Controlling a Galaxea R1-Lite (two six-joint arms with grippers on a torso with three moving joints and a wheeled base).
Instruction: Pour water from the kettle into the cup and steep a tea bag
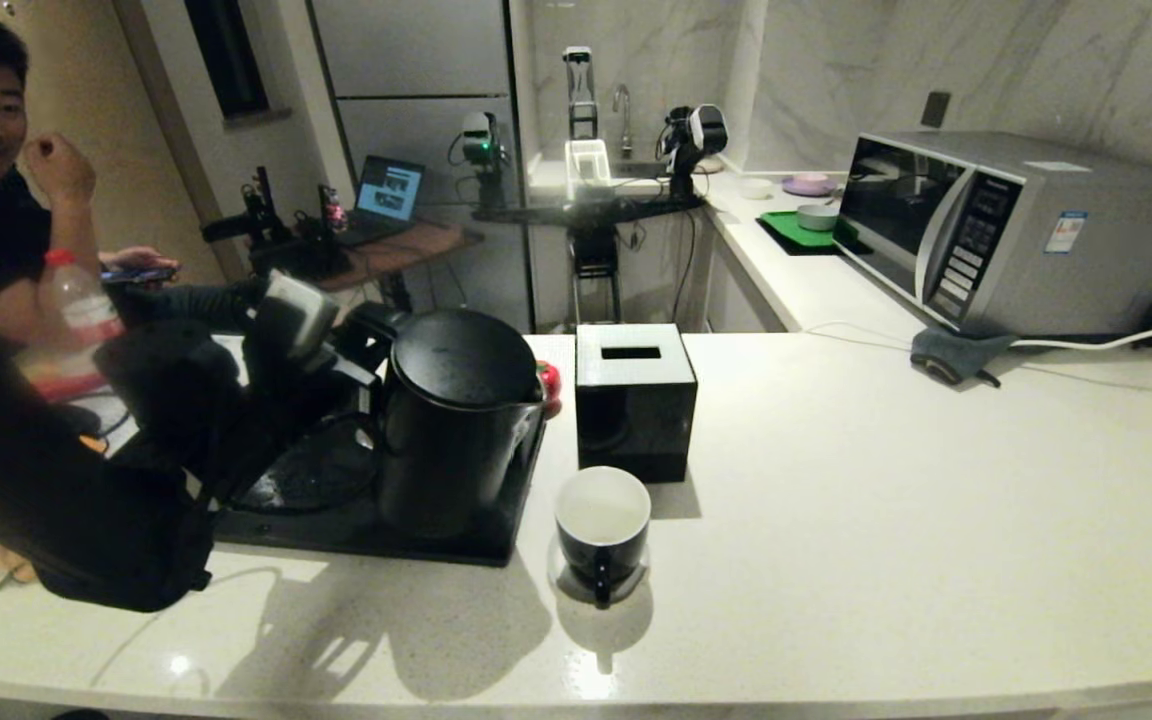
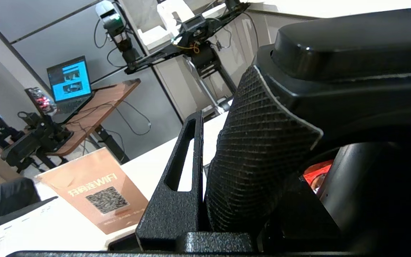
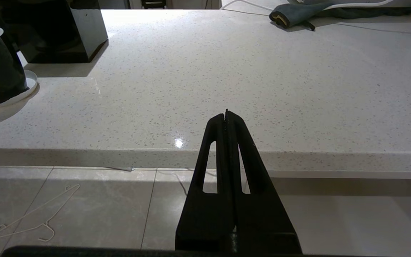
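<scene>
Left end effector (image 1: 361,385) at kettle's (image 1: 456,420) nine o'clock, clamped on kettle handle (image 2: 259,153): side grip suits tilting spout toward cup (image 1: 603,528). Kettle upright at right end of black tray (image 1: 356,530). Cup just off tray's four o'clock corner on white saucer (image 3: 30,84), handle toward robot, inside looks empty; close for short pour. Tissue box (image 1: 634,398) at cup's twelve o'clock. Tea bag not visible. Right end effector (image 3: 226,117) parked above tabletop (image 1: 886,500) height, fingers together, empty. Pale speckled stone tabletop; microwave (image 1: 996,235) at two o'clock; dim kitchen.
</scene>
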